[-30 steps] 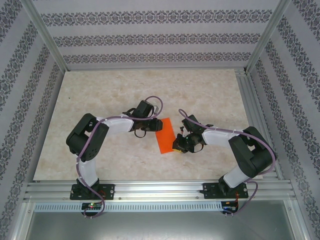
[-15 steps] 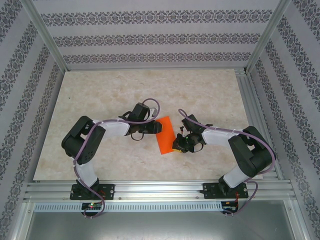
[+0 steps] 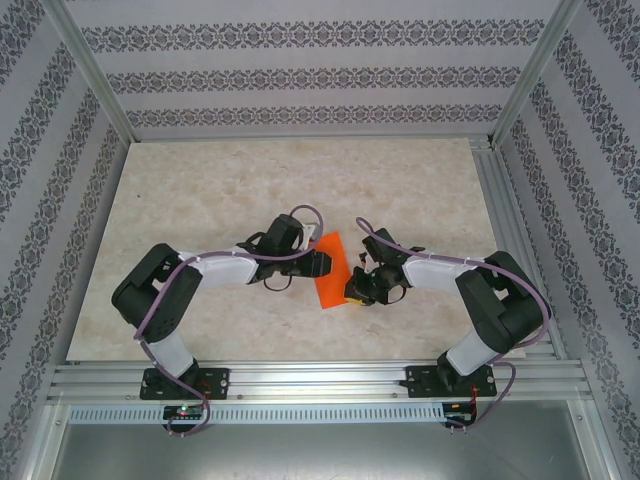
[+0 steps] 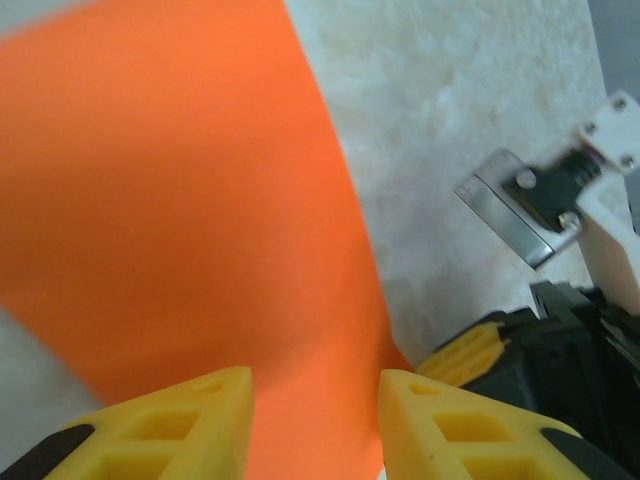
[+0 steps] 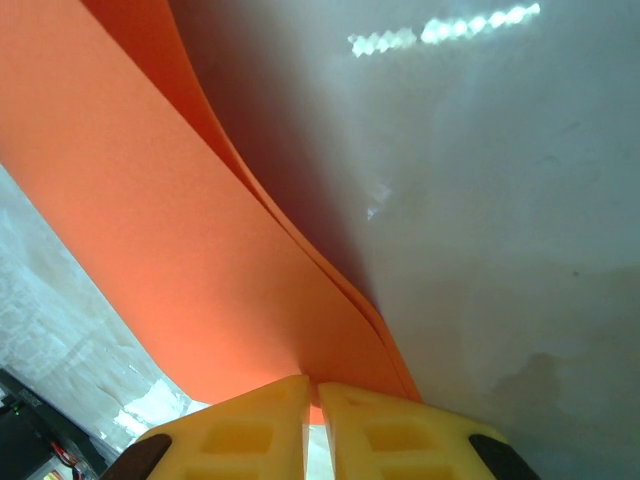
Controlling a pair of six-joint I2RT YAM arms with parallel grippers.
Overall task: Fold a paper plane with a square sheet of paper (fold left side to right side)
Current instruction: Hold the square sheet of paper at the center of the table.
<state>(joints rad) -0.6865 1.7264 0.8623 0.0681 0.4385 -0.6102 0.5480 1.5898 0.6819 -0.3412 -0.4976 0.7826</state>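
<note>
The square sheet of paper (image 3: 335, 272) is bright orange and lies folded in two layers as a narrow rectangle at the middle of the table. My right gripper (image 3: 353, 291) (image 5: 312, 385) is shut on its near right edge, both layers (image 5: 200, 230) pinched between the yellow fingertips. My left gripper (image 3: 322, 262) (image 4: 315, 385) hovers over the sheet's left part (image 4: 180, 200), open, with its fingers apart above the orange surface. A yellow finger (image 4: 465, 352) of the right gripper is visible at the sheet's corner in the left wrist view. The paper plane is out of view.
The marble-patterned table (image 3: 200, 190) has patterned walls on three sides and an aluminium rail (image 3: 320, 380) along the near edge, where the arm bases are mounted. The two grippers are close together over the sheet.
My left arm has stretched to the right, carrying its gripper from the sheet's left edge onto the sheet, and its fingers have parted slightly. The right gripper has kept its grip in place.
</note>
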